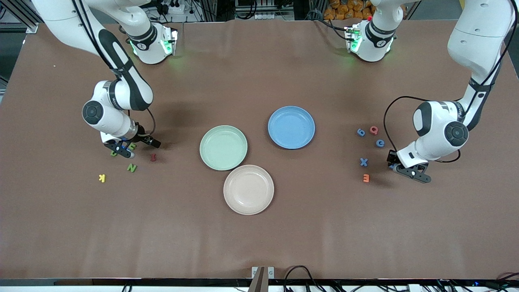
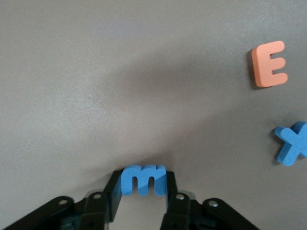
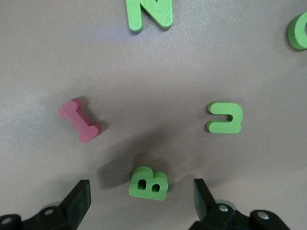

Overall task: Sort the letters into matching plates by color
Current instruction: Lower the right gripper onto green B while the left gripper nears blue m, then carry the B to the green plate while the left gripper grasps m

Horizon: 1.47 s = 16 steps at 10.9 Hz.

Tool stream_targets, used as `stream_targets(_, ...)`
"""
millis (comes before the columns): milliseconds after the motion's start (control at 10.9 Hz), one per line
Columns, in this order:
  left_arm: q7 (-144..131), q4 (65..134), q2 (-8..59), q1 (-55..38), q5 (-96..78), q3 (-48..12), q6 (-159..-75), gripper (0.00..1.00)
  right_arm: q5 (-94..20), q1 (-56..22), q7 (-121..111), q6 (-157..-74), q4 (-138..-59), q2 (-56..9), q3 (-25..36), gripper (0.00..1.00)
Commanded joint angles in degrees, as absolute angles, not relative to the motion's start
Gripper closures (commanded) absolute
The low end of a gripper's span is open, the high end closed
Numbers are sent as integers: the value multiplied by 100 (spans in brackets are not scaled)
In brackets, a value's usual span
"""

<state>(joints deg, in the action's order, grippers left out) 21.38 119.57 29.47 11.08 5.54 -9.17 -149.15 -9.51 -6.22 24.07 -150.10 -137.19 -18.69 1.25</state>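
Though half hidden, clamped blue m

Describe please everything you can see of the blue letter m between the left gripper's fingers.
The blue m is a small chunky lowercase letter, matte and foam-like. It lies at the left arm's end of the table, and the left gripper has its black fingers pressed against both of its sides. No other letter touches it.
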Motion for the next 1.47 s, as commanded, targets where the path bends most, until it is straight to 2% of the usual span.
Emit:
stream_targets(0, 1987, 11866, 3023, 1063, 1017, -905, -14950, 100, -958, -659, 2312, -15152, -13772, -1890, 149, 14)
stream_targets(459, 1872, 11769, 2918, 1072, 1046, -923, -14758, 100, -958, -615, 2057, -15442, -13974, -1890, 149, 32)
stream_targets(734, 1592, 11568, 2725, 1020, 1055, -984, -14145, 100, -958, -615, 2057, -15451, -13992, -1881, 149, 46)
stream_targets(1101, 759, 11295, 2505, 678, 1046, -1072, -13238, 100, -958, -615, 2057, -15451, -13992, -1872, 149, 57)
stream_targets(1376, 178, 11233, 2356, 318, 1046, -1081, -12877, 100, -958, -615, 2057, -15451, -13992, -1863, 149, 64)
